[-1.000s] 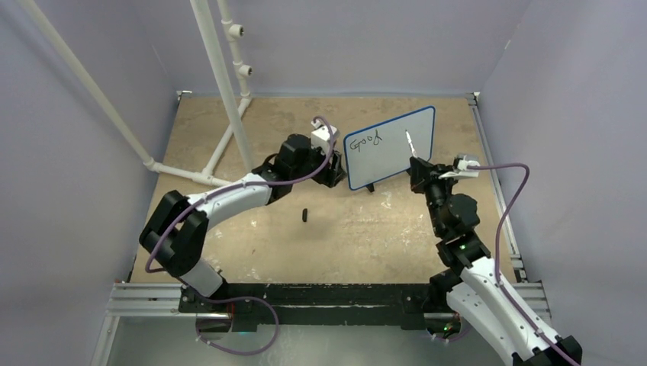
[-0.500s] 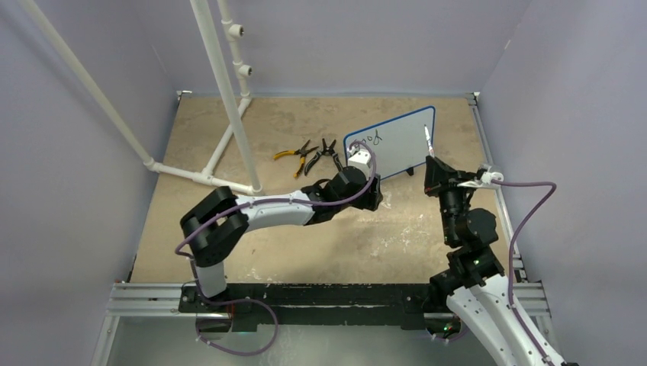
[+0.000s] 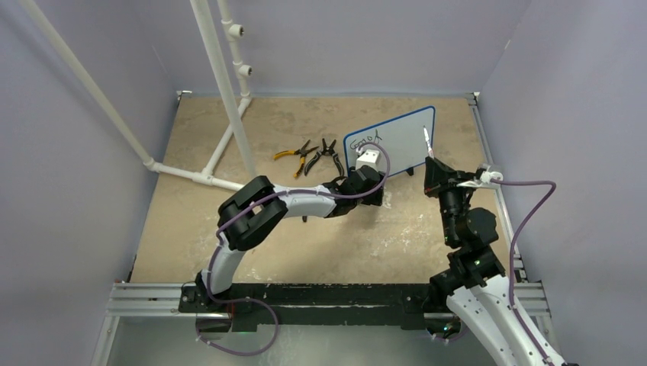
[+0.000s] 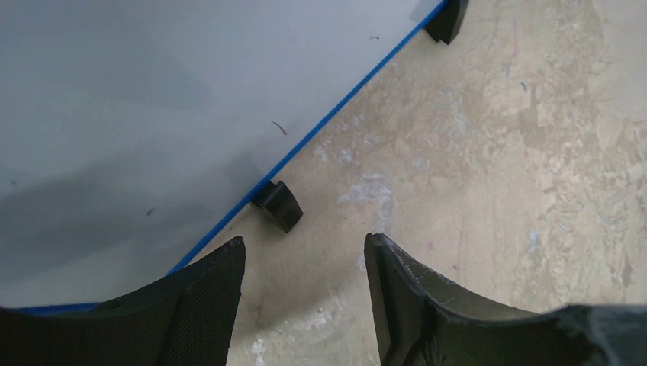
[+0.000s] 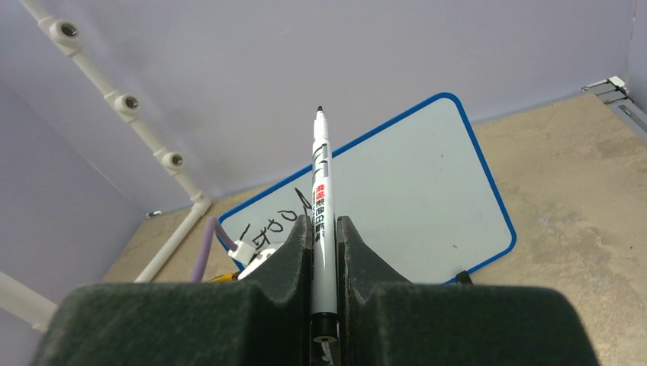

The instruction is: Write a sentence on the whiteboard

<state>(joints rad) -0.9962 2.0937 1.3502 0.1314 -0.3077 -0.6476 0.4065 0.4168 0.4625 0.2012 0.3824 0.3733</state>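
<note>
**Entry: board up, one word down, marker in right claw**

Enclosure: pale lavender walls [image 3: 343, 46] around a tan, mottled worktop [image 3: 381, 229]. A white plastic pipe frame [image 3: 221, 76] stands at far left. Yellow-handled pliers [image 3: 296, 155] and black-handled pliers [image 3: 328, 151] lie side by side on the worktop, just left of the board.

Small rectangular whiteboard with a thin blue rim [image 3: 404, 137] stands on the far right half of the worktop. It rests on black feet and its face is turned towards the arms. The sentence [image 3: 368, 139] so far is thin black marker script in the board's upper left corner. It reads roughly "Good", partly crossed by the left arm's purple cable in the overhead view. The rest of the face is blank apart from a few tiny specks.

Left claw [image 4: 304, 242]: jaws parted, nothing between them. It is low at the board's bottom rim, with one small black foot [image 4: 276, 204] just ahead of the gap. Cannot tell whether the left finger touches the rim.

Right claw [image 5: 324, 221]: closed tight on a slim white marker with black tip [image 5: 322, 175], gripped around the lower barrel with the tip pointing up and away. In the overhead view the marker stands just beside the board's right edge. In the wrist view its tip shows against the wall above the top rim.
</note>
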